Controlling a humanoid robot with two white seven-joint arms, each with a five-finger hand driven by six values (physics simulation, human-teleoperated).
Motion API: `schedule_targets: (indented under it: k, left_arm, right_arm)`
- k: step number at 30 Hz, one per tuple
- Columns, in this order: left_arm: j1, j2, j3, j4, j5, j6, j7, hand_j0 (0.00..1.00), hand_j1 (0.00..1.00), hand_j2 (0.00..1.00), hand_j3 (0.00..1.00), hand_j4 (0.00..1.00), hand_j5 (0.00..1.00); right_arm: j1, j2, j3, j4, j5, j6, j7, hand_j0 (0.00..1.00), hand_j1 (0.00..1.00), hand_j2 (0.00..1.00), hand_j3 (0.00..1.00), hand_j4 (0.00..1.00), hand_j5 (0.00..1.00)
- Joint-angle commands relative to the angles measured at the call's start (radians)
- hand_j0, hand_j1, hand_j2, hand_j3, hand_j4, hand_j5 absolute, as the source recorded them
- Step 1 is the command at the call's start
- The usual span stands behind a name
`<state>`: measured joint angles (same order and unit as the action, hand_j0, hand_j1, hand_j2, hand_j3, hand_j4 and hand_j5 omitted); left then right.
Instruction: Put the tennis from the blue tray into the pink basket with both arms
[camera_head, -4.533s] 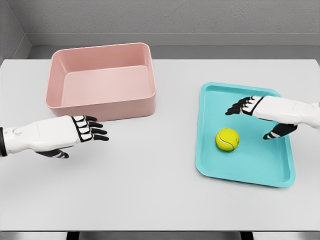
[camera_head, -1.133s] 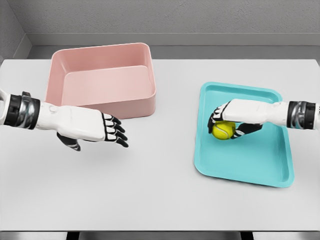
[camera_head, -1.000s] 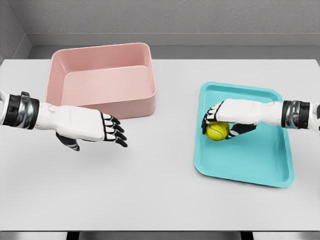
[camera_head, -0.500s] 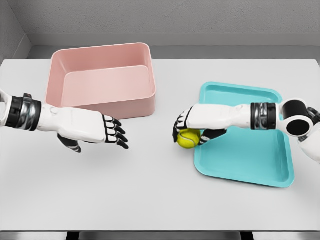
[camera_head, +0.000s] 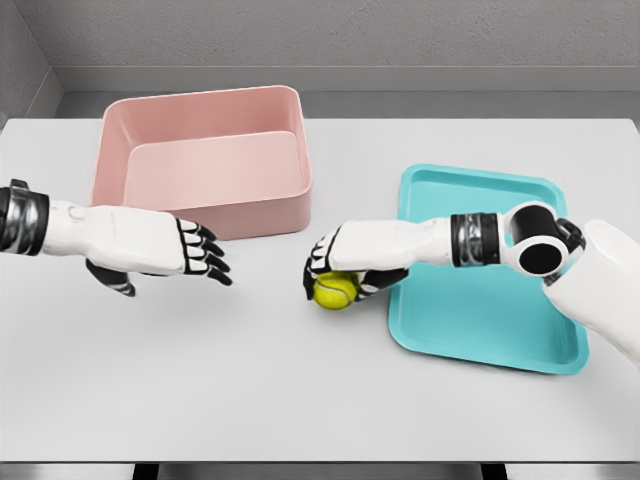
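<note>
The fingers of the right hand (camera_head: 338, 262) are curled down over the tennis ball (camera_head: 335, 290), with the palm on top and the thumb below at the near side — a grip from above, which lets the ball hang under the hand while it is carried. The ball is out of the blue tray (camera_head: 500, 320) and is held over the bare white table (camera_head: 300, 400), between the tray and the pink basket (camera_head: 200, 160), just in front of the basket's near right corner. Whether it touches the table I cannot tell; a small shadow lies under it.

The right arm is stretched far across from the right, so I judge it is near the end of its comfortable reach. This probably explains the left hand (camera_head: 185, 260): its fingers are spread and relaxed and hold nothing, and they point toward the ball, near it but apart — it seems to wait there to receive it. The basket stands on the left arm's side, so a handover in the middle makes sense, and the drop into the basket is not yet done.
</note>
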<state>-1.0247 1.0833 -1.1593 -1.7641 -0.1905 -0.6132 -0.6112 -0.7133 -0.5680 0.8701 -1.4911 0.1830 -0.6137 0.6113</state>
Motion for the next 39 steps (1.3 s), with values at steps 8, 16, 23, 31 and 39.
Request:
schedule_targets:
  k: [8,16,23,31,39]
  left_arm:
    - [0.002,0.009,0.003,0.0,0.002,0.002,0.0,1.0,1.0,1.0,1.0,1.0,1.0]
    - [0.006,0.014,0.001,0.0,-0.001,0.002,0.0,1.0,1.0,1.0,1.0,1.0,1.0]
    - [0.008,0.014,0.001,0.0,-0.001,0.002,0.0,1.0,1.0,1.0,1.0,1.0,1.0]
    - [0.002,0.046,0.021,0.0,0.003,0.002,0.0,1.0,1.0,1.0,1.0,1.0,1.0]
    - [0.006,0.061,0.026,0.0,0.006,0.002,0.0,1.0,1.0,1.0,1.0,1.0,1.0]
  right_arm:
    - [-0.014,0.063,0.061,0.055,0.021,0.003,0.0,0.57,0.57,0.57,0.57,0.57,0.57]
    - [-0.021,0.086,0.081,0.097,0.041,0.003,0.0,0.57,0.57,0.57,0.57,0.57,0.57]
    - [-0.029,0.086,0.079,0.1,0.047,0.003,0.0,1.0,1.0,1.0,1.0,1.0,1.0]
    - [-0.052,0.06,0.078,0.089,0.047,0.003,0.0,1.0,1.0,1.0,1.0,1.0,1.0]
    - [-0.169,-0.159,0.063,0.055,0.047,0.003,0.0,1.0,1.0,1.0,1.0,1.0,1.0]
